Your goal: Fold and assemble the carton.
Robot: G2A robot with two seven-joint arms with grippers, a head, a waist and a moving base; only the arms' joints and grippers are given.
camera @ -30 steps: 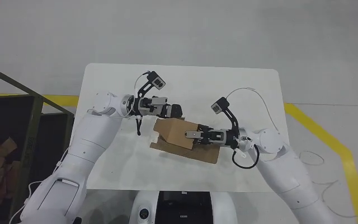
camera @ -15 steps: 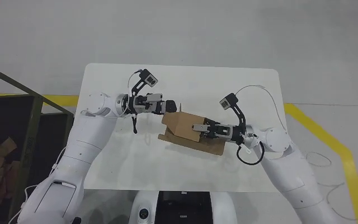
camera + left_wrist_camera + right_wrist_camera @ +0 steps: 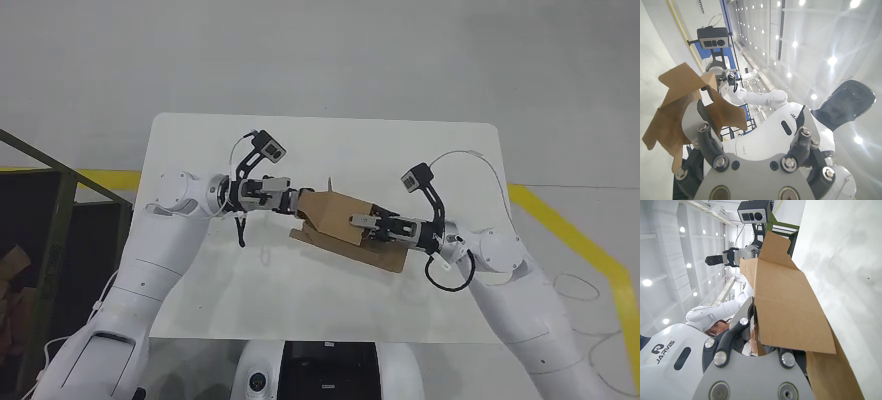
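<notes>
While the right gripper [image 3: 372, 222] clamps the carton [image 3: 330, 212], one finger pressed to a side panel and its partner tucked behind the card, the left gripper [image 3: 291, 198] sits spread wide at the opposite end. It has one finger nosed in among the end flaps [image 3: 677, 89] and nothing pinched.

And here's the shift: over the last second the right arm has pulled back toward its own side, carrying the carton through the air. The left gripper has barely moved and sits at the open end. To my eye that's a set-up, with the right holding the body steady and the left lined up to push a flap in. The folding proper looks yet to come.

The carton itself is plain brown card, a half-raised tube held up above mid-table between the two arms and not yet squared. The end flaps splay loose and unfolded, and a long flap [image 3: 388, 262] hangs in the air beneath the right gripper.
</notes>
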